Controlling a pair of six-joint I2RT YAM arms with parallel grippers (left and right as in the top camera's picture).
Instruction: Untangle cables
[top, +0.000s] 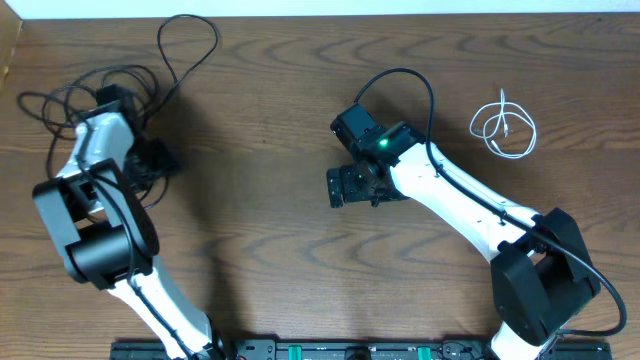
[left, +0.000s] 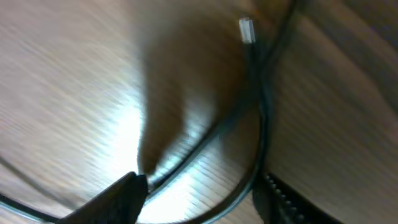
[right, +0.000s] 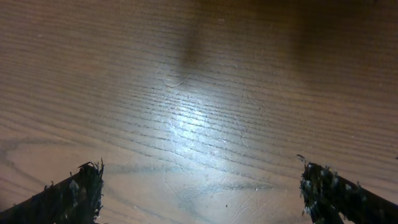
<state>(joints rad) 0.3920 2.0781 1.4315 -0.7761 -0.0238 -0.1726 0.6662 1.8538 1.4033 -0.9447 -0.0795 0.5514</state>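
The table (top: 270, 150) was brown wood with a wavy grain, and a bright patch of glare lay on it. A pale strip (top: 300, 8) ran along its far edge. A black rail (top: 330, 350) with small green lights sat along the near edge.

From above, the light is even and warm and the picture is sharp. The counter (top: 300, 100) shows its grain clearly, and the left arm (top: 95, 145) throws a soft shadow to its right. The left wrist view is badly smeared: the black cables (left: 262, 130) are fuzzy streaks, with a white glare patch left of centre and a dark shadow above it. The right wrist view is crisper, with glare mid-frame and dimmer wood toward the top. The right claw (right: 200, 174) shows only as two near-black shapes in the bottom corners.
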